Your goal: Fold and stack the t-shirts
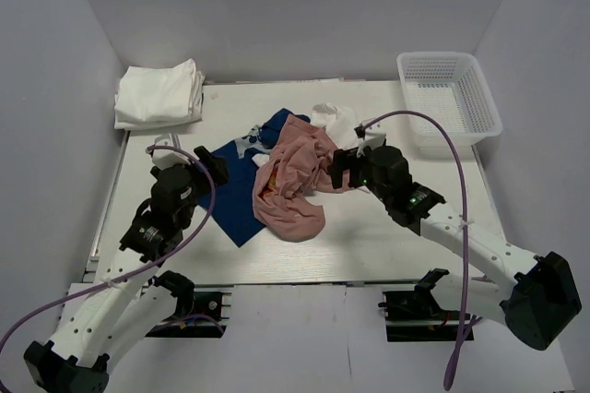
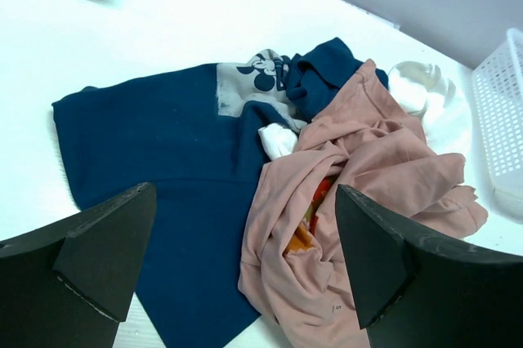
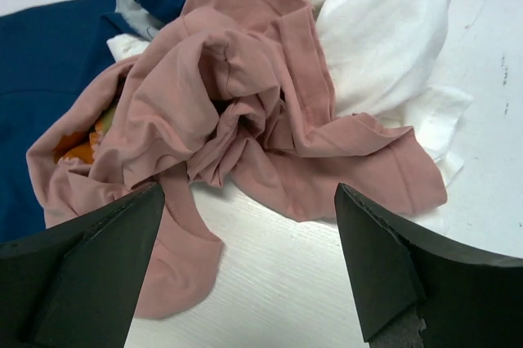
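A navy blue t-shirt lies partly spread at the table's middle, its grey printed patch showing. A crumpled dusty pink t-shirt lies over its right side, with an orange print showing in its folds. A crumpled white t-shirt lies behind the pink one. My left gripper is open and empty, just left of the navy shirt and above it. My right gripper is open and empty at the right edge of the pink shirt, above bare table.
A folded stack of white shirts sits at the back left corner. A white lattice basket stands at the back right, and its edge also shows in the left wrist view. Grey walls enclose the table.
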`<act>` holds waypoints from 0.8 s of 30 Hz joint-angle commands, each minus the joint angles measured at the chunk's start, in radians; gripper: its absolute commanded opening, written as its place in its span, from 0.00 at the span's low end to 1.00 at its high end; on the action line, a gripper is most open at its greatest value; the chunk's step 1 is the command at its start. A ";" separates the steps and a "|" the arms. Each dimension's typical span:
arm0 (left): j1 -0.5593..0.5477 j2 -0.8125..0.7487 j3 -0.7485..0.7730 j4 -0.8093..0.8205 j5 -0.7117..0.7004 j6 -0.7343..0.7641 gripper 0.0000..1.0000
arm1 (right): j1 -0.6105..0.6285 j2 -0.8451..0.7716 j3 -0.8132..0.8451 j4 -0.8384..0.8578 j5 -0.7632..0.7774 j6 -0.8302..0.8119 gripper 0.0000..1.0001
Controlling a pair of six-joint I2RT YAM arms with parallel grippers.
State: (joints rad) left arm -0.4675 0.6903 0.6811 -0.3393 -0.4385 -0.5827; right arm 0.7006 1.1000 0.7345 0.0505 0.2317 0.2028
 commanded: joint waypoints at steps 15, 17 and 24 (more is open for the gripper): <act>0.004 -0.029 -0.038 0.040 -0.019 0.006 1.00 | 0.011 0.050 0.009 0.088 -0.150 -0.031 0.90; 0.004 -0.020 -0.028 0.014 -0.019 0.006 1.00 | 0.013 0.098 0.057 0.057 -0.152 -0.036 0.90; 0.004 -0.020 -0.028 0.002 -0.031 -0.003 1.00 | 0.059 0.334 0.115 0.104 -0.059 -0.017 0.90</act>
State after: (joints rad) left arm -0.4667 0.6750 0.6476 -0.3183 -0.4568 -0.5842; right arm 0.7345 1.3434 0.7860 0.1146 0.1230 0.1829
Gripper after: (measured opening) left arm 0.997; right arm 0.904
